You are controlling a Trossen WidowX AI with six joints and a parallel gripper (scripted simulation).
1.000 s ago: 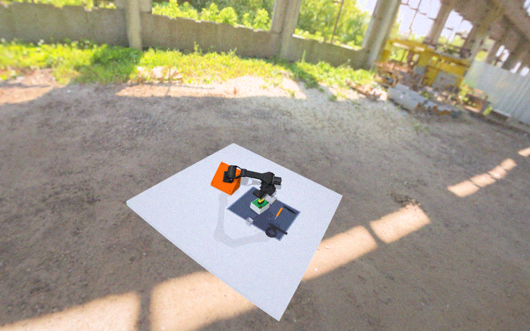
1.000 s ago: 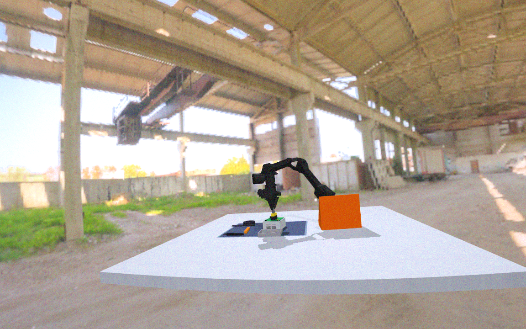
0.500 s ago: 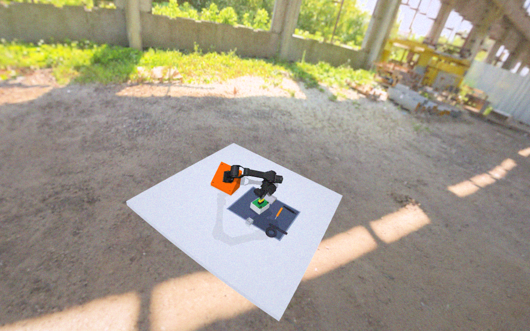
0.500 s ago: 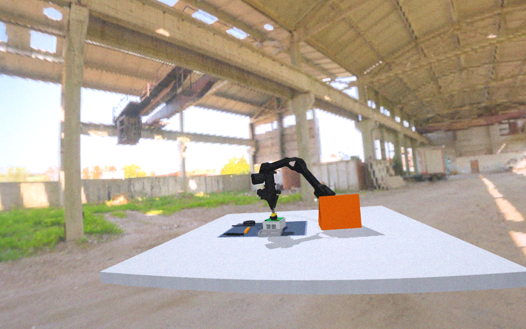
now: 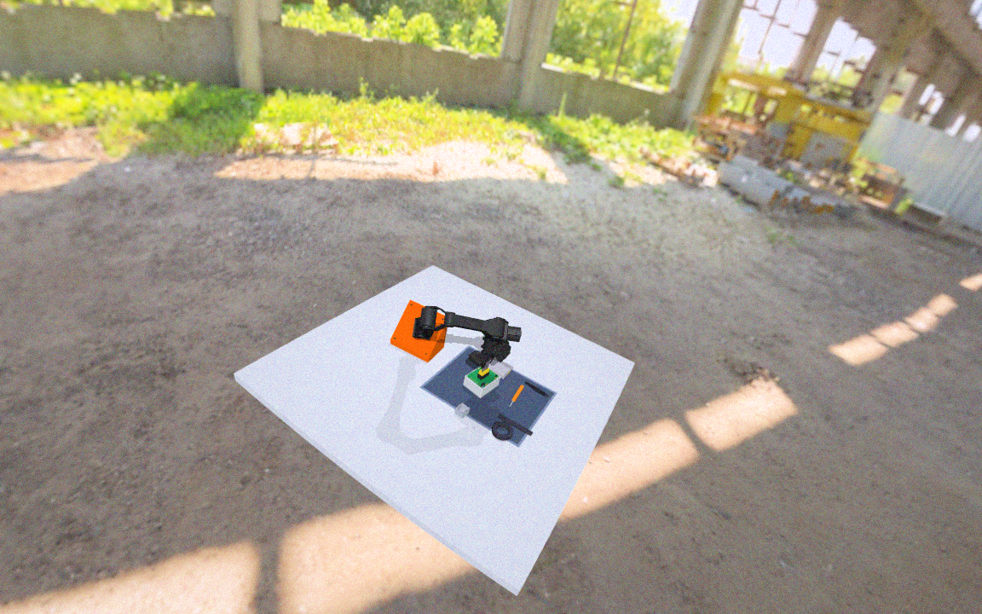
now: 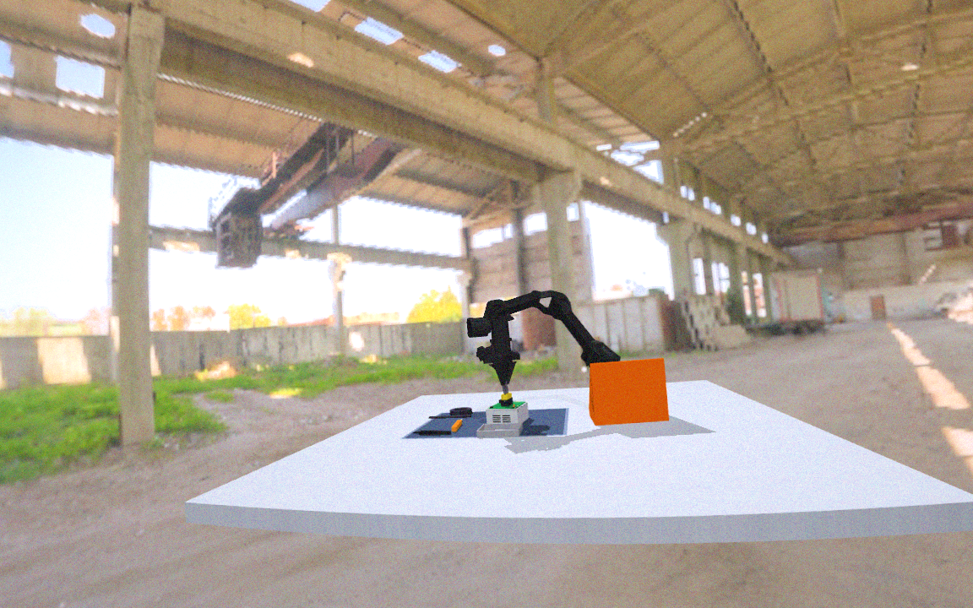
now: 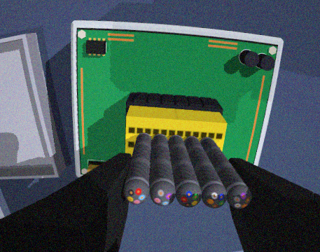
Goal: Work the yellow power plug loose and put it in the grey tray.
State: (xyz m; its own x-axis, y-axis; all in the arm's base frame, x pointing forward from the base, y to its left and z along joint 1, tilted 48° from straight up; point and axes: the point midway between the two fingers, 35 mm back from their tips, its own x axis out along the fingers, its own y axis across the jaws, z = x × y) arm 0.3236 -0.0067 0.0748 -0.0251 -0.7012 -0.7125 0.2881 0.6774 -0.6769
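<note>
1. the gripper [image 5: 483,364] [image 6: 505,389] [image 7: 179,168] has its jaws closed on the yellow power plug [image 5: 483,372] [image 6: 506,397] [image 7: 176,119], one finger at each end.
2. the plug is at the black socket [image 7: 174,100] on the green circuit board [image 5: 490,379] [image 6: 520,405] [image 7: 167,70]; how deeply it sits i cannot tell.
3. five dark cables [image 7: 175,164] run from the plug between the fingers, covering part of its face in the wrist view.
4. a black chip [image 7: 96,47] and two round black components [image 7: 250,58] stand on the board, apart from the fingers.
5. the grey tray [image 5: 505,369] [image 6: 501,431] [image 7: 40,105] is just beside the board's pale housing [image 5: 480,388] [image 6: 518,417] [image 7: 177,28], whose raised body stands next to its rim.
6. an orange-handled tool [image 5: 517,393] [image 6: 457,426] and a slim black tool [image 5: 535,388] [image 6: 433,432] lie on the dark blue mat [image 5: 441,385] [image 6: 551,420] [image 7: 296,105], away from the gripper.
7. a black ring [image 5: 493,434] [image 6: 460,409] lies near the mat's edge; a small pale block [image 5: 461,410] sits at the same edge.
</note>
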